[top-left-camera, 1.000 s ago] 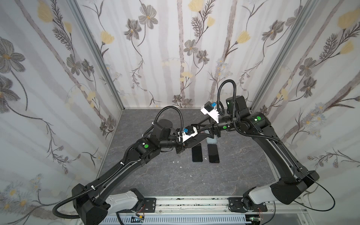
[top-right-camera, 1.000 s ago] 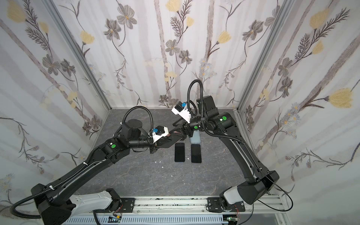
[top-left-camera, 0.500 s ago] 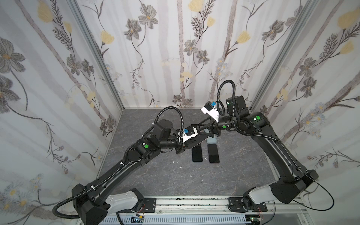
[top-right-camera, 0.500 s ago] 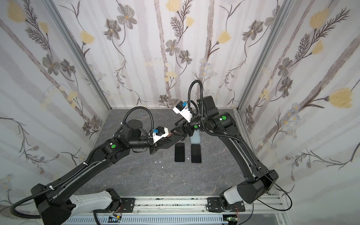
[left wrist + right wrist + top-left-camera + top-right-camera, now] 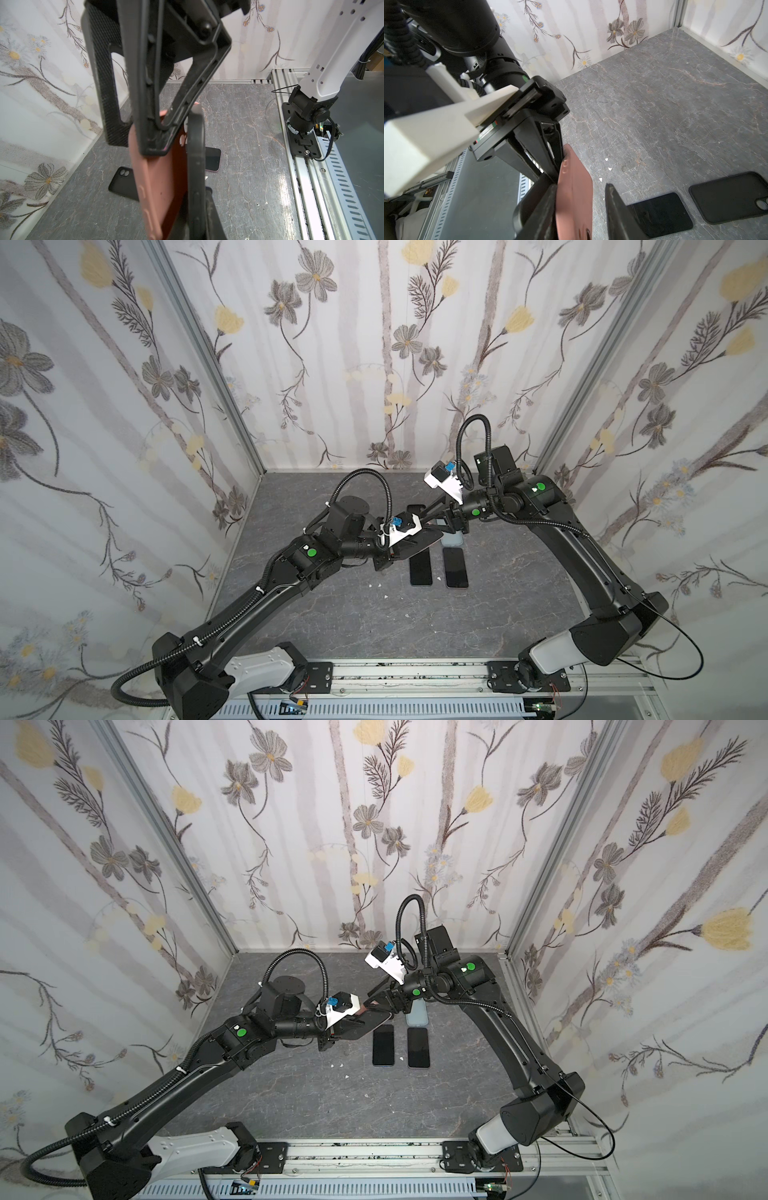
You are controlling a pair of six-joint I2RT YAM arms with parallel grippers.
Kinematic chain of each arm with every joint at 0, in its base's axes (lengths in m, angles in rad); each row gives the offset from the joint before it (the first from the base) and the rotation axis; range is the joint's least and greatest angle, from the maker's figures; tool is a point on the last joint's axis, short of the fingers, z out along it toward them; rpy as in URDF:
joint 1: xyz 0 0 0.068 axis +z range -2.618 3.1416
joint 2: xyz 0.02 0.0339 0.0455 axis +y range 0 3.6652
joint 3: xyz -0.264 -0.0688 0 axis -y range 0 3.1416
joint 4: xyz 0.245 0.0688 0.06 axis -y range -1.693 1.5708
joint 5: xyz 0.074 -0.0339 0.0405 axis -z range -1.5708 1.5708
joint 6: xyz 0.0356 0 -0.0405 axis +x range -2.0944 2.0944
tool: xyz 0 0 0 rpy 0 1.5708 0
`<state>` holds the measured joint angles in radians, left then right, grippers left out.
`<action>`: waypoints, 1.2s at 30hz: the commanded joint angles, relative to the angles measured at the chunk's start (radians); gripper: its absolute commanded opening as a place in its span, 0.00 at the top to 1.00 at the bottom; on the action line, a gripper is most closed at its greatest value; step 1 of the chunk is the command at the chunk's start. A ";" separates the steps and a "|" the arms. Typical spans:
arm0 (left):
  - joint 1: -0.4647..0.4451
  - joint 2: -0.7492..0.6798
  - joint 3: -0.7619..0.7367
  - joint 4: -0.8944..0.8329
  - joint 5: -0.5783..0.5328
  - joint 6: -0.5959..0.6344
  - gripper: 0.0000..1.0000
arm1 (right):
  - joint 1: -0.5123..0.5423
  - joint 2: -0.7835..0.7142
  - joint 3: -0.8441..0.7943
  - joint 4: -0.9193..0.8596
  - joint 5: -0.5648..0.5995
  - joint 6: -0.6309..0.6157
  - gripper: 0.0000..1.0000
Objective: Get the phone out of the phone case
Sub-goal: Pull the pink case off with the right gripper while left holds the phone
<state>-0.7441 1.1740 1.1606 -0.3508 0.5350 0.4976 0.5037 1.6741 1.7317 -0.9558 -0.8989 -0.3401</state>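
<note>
Both wrist views reveal pink phone case [image 5: 158, 187].

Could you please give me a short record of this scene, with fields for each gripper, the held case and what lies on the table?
left gripper: shut on the pink phone case, held above the table
right gripper: open, jaws astride the case's other end, one finger apart from its back
phone inside held case: dark face with pink rim in both top views; not certain
lying on table: left phone, right phone, both screen up; black case; clear case
</note>
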 commanded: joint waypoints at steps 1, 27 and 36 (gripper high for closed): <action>0.000 -0.003 0.016 0.107 0.011 0.013 1.00 | 0.000 0.006 0.001 -0.043 -0.027 -0.044 0.70; 0.010 -0.069 0.008 0.189 0.056 -0.147 1.00 | -0.139 0.024 -0.050 0.184 0.245 0.320 1.00; 0.105 -0.036 -0.130 0.288 -0.084 -0.496 1.00 | -0.190 -0.222 -0.392 0.537 0.463 0.421 1.00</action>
<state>-0.6556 1.1282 1.0557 -0.1478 0.4862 0.1505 0.3145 1.4834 1.3975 -0.6071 -0.5007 0.0269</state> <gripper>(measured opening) 0.087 0.087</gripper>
